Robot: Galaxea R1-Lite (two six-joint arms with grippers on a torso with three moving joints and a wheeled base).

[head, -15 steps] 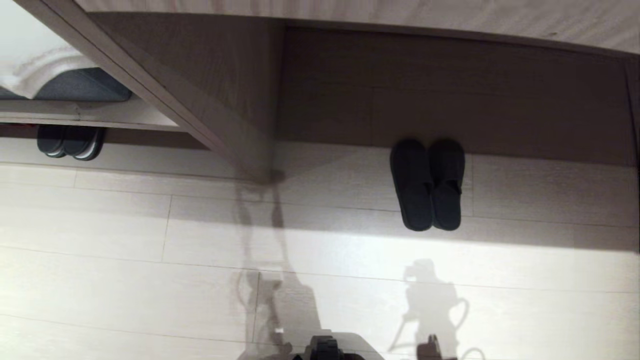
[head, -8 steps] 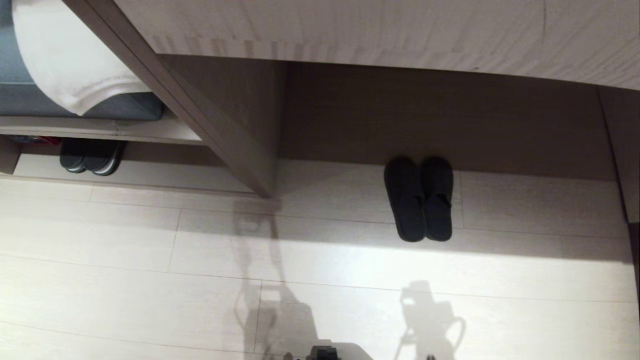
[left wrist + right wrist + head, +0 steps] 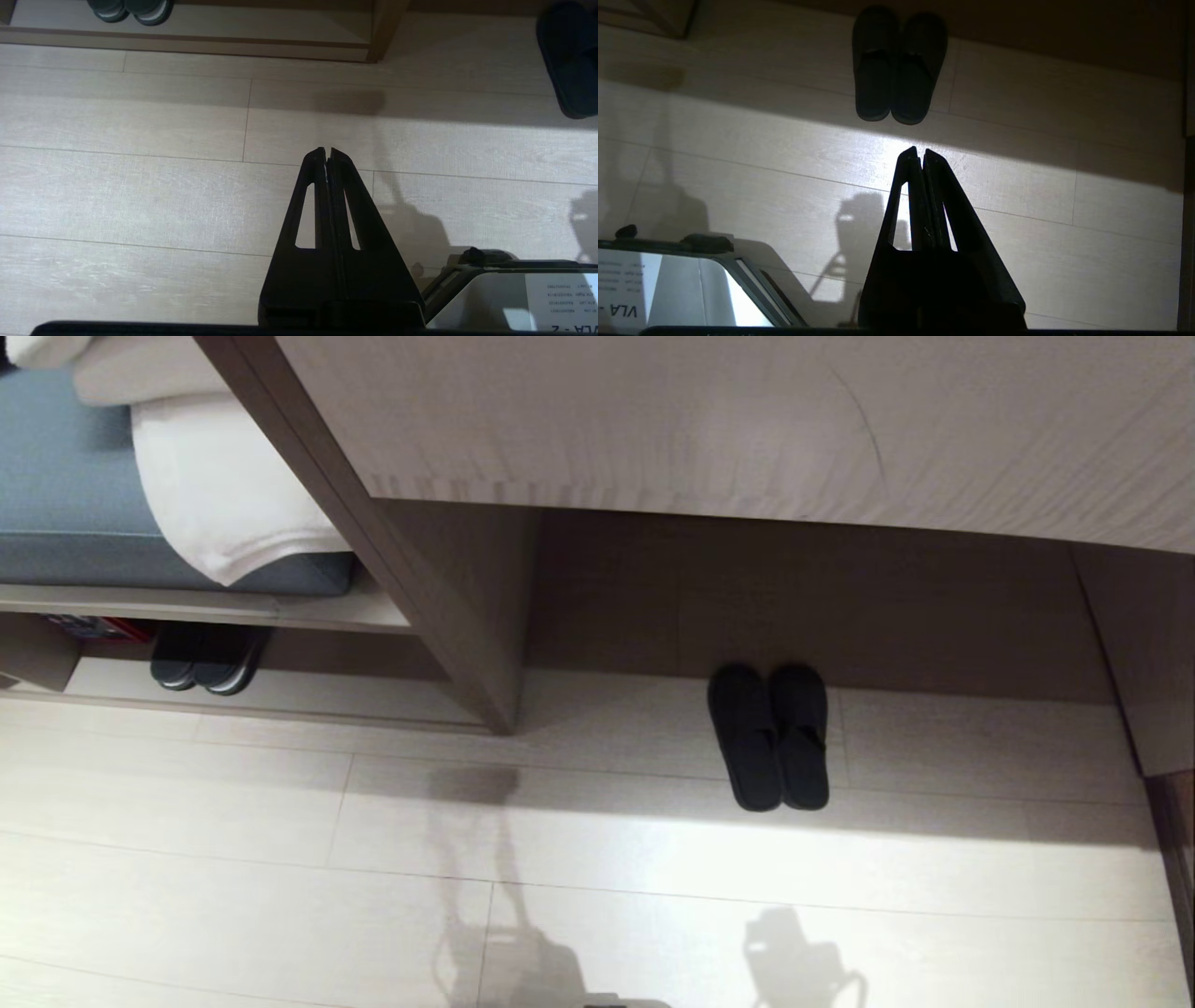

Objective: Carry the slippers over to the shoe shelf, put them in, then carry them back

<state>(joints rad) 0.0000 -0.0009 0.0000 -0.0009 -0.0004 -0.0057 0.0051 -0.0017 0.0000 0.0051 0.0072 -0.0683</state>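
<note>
1. Your slippers (image 3: 768, 737) lie side by side and touching on the pale plank floor (image 3: 280, 859), toes pointing under the long beige desk (image 3: 747, 420); the toe ends sit in the desk's shadow and are hard to separate from the dark recess behind them.
2. In the left wrist view only one slipper shows, cut off at the picture's edge (image 3: 567, 60).
3. The shoe shelf (image 3: 308, 611) stands to the left of the slippers, beyond the desk's upright side panel; you see only its lower opening, and its far left end runs out of the picture.
4. Inside that opening, well apart from your slippers, sits another dark pair with pale sole rims (image 3: 210, 658); their upper halves are hidden by the shelf's top board.
5. On top of the shelf you can see a grey-blue cushion (image 3: 75, 495) with a white cloth (image 3: 224, 495) draped over it, both cut off by the picture's edge.
6. The left gripper (image 3: 327, 151) hangs over bare floor, well short of the slippers, fingers pressed together and holding nothing.
7. The right gripper (image 3: 920, 151) points at the floor just short of the slippers' heels, fingers closed together, empty.
8. Neither gripper shows in the head view; only the robot's shadows fall on the floor there.
</note>
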